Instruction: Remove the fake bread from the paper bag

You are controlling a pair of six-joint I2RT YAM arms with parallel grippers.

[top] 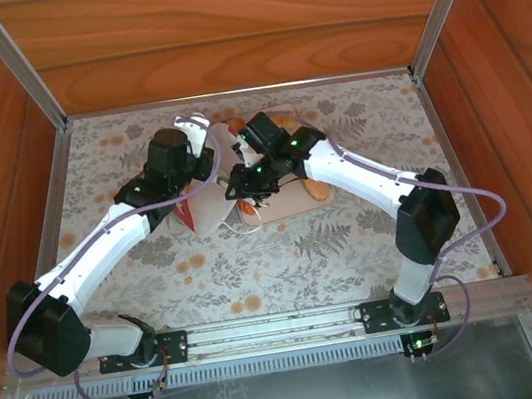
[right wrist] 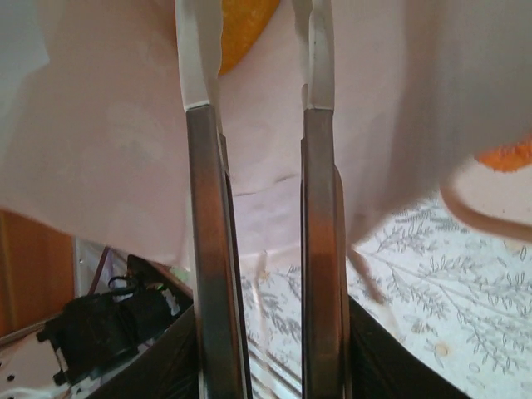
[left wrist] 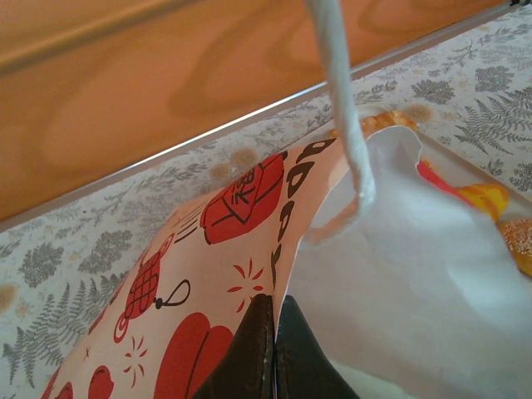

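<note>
Red lantern prints are covering the outer side of the paper bag [left wrist: 208,274], which is sitting toward the middle of the table's [top: 257,272] far edge, just left of a pale tray [top: 293,207]. The left end effector [left wrist: 274,320] is clenching the bag's rim, its dark fingers pressing together on the paper, while a white cord handle [left wrist: 345,108] is hanging across the view above it. The right end effector [right wrist: 256,50] is reaching into the bag's white interior with its fingers standing partly apart. One piece of the fake bread [right wrist: 245,25] is showing orange between them near the tips, and I cannot tell whether it is being gripped. Another orange piece [right wrist: 507,154] is peeking in at the edge of that view. From above, a golden-brown roll [top: 318,189] is lying on the tray, beside the right arm and near the bag's mouth.
</note>
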